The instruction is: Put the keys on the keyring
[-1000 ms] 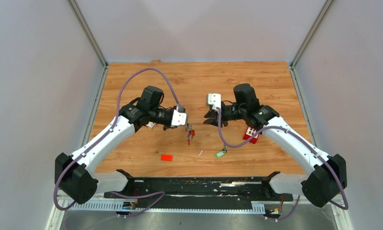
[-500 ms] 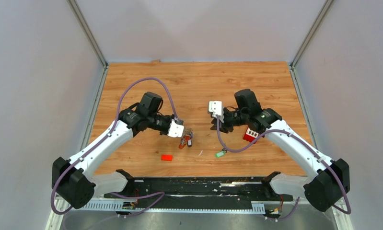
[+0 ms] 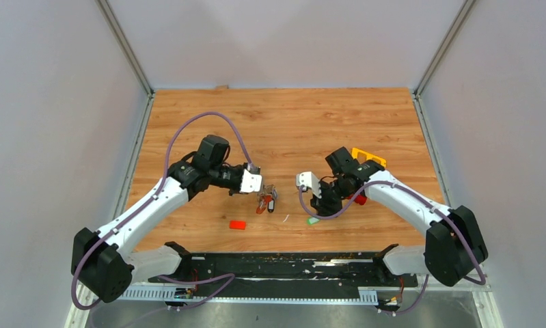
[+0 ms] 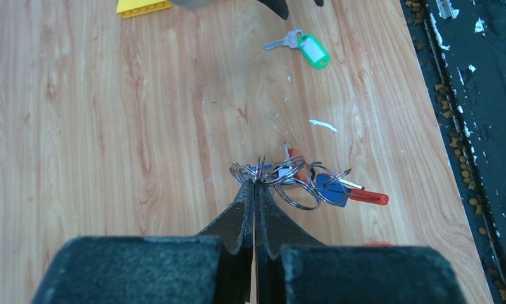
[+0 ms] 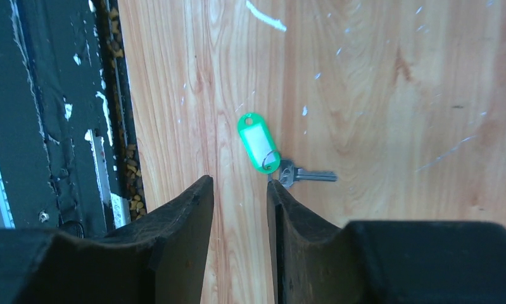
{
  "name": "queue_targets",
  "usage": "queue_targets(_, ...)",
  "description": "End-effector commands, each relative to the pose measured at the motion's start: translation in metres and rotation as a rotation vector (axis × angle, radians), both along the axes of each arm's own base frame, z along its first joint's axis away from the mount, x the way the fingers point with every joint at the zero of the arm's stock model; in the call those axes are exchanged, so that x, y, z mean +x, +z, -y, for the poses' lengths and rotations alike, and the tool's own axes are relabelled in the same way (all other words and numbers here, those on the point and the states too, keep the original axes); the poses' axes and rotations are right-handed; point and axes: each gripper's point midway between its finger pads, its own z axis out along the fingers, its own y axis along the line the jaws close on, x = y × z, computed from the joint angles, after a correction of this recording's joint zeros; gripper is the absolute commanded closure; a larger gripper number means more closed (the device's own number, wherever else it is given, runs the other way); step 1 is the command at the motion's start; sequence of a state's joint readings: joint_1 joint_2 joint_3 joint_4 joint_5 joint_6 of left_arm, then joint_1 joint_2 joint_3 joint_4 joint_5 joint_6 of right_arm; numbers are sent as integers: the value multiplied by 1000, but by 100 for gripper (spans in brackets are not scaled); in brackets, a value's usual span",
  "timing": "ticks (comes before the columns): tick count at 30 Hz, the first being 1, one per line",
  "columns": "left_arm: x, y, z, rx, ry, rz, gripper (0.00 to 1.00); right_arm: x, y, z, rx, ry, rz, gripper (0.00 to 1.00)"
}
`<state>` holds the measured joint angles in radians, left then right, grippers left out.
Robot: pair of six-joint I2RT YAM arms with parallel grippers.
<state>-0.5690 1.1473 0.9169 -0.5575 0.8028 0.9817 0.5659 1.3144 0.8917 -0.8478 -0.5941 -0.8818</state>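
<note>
My left gripper (image 4: pixel 255 182) is shut on a metal ring of the keyring (image 4: pixel 301 180), a bunch of steel rings with a blue tag and a red piece that spreads to its right, well above the wood. In the top view the keyring (image 3: pixel 265 201) is left of centre. A key with a green tag (image 5: pixel 259 147) lies flat on the wood just ahead of my right gripper (image 5: pixel 239 183), which is open and empty, with its right fingertip close to the key's head. The green-tagged key also shows in the top view (image 3: pixel 313 220) and the left wrist view (image 4: pixel 313 49).
A small red block (image 3: pixel 238 224) lies near the front edge. A yellow block (image 3: pixel 367 156) sits behind my right arm, and a red brick (image 3: pixel 359 199) peeks from under it. A white scrap (image 4: pixel 323 125) lies between keyring and green key. A black rail (image 3: pixel 283 263) runs along the front.
My right arm has swung forward and down over the green-tagged key, uncovering the yellow block. My left gripper has lowered the keyring and drawn it slightly nearer.
</note>
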Motion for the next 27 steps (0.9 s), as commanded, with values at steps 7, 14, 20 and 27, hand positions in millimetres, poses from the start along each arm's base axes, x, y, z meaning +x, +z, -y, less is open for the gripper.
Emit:
queue_targets(7,0,14,7,-70,-6,9,100,9,-38,-2,-86,24,30,62)
queue_targets(14,-2,15,7,-76,-14,-1,100,13,-52,-2,-118,21,48,63)
queue_targets(20,-3,14,8,-79,-19,-1,100,16,-61,-4,-133,14,69,65)
queue_targets(27,-3,15,8,-80,-19,4,100,15,-67,-3,-154,21,76,66)
